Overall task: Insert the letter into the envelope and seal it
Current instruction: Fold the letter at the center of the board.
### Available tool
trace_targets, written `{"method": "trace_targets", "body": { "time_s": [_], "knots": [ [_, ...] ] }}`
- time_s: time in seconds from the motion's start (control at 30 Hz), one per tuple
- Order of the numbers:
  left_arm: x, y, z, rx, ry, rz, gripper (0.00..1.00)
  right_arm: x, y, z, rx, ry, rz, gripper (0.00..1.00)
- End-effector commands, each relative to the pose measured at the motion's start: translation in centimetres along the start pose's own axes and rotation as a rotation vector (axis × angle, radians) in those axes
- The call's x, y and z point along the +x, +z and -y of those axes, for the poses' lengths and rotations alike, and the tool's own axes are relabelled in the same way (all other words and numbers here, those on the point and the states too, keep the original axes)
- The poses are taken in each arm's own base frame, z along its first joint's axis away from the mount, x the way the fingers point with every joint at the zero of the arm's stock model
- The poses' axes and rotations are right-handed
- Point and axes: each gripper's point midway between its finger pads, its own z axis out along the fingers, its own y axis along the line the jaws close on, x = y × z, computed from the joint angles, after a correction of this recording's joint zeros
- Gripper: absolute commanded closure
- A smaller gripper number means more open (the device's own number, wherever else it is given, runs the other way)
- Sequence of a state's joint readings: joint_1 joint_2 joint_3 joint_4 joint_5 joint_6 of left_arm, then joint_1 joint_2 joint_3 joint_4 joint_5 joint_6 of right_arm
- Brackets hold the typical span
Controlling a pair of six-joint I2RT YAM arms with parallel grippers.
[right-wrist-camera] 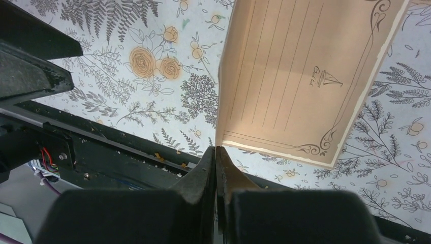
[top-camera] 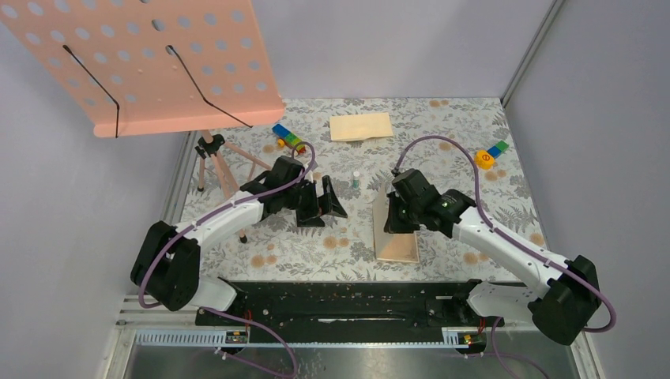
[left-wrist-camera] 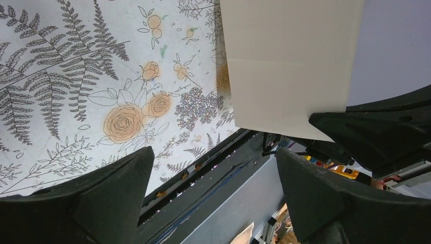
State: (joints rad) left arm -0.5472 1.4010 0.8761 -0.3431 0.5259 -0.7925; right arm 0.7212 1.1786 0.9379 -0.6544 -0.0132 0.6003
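The letter [top-camera: 399, 245] is a cream sheet with ruled lines and a scroll border, folded, standing tilted on the floral table just right of centre. My right gripper [top-camera: 393, 219] is shut on its near corner; in the right wrist view the fingers [right-wrist-camera: 217, 149] meet at the edge of the letter [right-wrist-camera: 300, 76]. The envelope [top-camera: 361, 126], a small tan oblong, lies flat at the back of the table. My left gripper [top-camera: 324, 201] hovers open left of the letter with nothing between its fingers [left-wrist-camera: 213, 152]; its view shows the letter [left-wrist-camera: 289, 66] ahead to the right.
A pink perforated stand [top-camera: 158, 63] on a tripod [top-camera: 217, 166] overhangs the back left. Coloured blocks [top-camera: 288, 138] lie near the envelope, and more blocks [top-camera: 491, 154] lie at the back right. A small white vial [top-camera: 356, 178] stands mid-table. A black rail [top-camera: 340, 304] runs along the near edge.
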Motion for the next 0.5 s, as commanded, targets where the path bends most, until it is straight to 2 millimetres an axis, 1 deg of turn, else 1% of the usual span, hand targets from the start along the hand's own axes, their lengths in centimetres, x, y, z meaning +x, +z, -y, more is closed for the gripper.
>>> {"method": "trace_targets", "body": {
  "time_s": [0.0, 0.03, 0.07, 0.1, 0.13, 0.17, 0.2, 0.23, 0.27, 0.3, 0.37, 0.4, 0.47],
  "knots": [
    [-0.9, -0.2, 0.8, 0.029, 0.027, 0.041, 0.07, -0.2, 0.3, 0.3, 0.0, 0.01, 0.047, 1.0],
    [-1.0, -0.1, 0.9, 0.031, 0.026, 0.038, 0.07, 0.0, 0.2, 0.8, 0.011, 0.006, 0.053, 1.0],
    [-1.0, 0.1, 0.8, 0.028, 0.024, 0.03, 0.07, 0.2, 0.1, 1.5, 0.031, 0.013, 0.066, 0.91],
    [-0.9, 0.2, 0.8, 0.028, 0.024, 0.02, 0.07, 0.6, 0.1, 2.1, 0.05, 0.017, 0.069, 0.8],
    [-0.9, 0.3, 0.9, 0.029, 0.027, 0.012, 0.07, 1.0, 0.2, 2.8, 0.075, 0.02, 0.068, 0.64],
    [-0.8, 0.4, 1.0, 0.028, 0.033, 0.006, 0.07, 1.4, 0.2, 3.6, 0.099, 0.025, 0.064, 0.51],
    [-0.8, 0.5, 1.1, 0.026, 0.039, 0.003, 0.07, 1.8, 0.2, 4.4, 0.127, 0.033, 0.059, 0.4],
    [-0.8, 0.5, 1.4, 0.025, 0.05, 0.002, 0.07, 2.2, 0.1, 5.2, 0.155, 0.041, 0.053, 0.34],
    [-0.7, 0.6, 1.5, 0.021, 0.058, -0.002, 0.07, 2.4, -0.2, 5.7, 0.171, 0.047, 0.053, 0.3],
    [-0.5, 0.7, 1.6, 0.015, 0.065, -0.008, 0.07, 2.3, -0.8, 6.2, 0.184, 0.053, 0.068, 0.25],
    [-0.3, 0.9, 2.0, 0.007, 0.082, -0.018, 0.07, 1.6, -2.1, 6.6, 0.181, 0.061, 0.139, 0.17],
    [-0.1, 1.1, 2.3, 0.008, 0.091, -0.026, 0.07, 1.0, -2.8, 6.7, 0.171, 0.073, 0.186, 0.17],
    [0.1, 1.5, 3.2, 0.018, 0.113, -0.037, 0.07, 0.0, -3.9, 7.4, 0.16, 0.114, 0.244, 0.18]
  ]
}}
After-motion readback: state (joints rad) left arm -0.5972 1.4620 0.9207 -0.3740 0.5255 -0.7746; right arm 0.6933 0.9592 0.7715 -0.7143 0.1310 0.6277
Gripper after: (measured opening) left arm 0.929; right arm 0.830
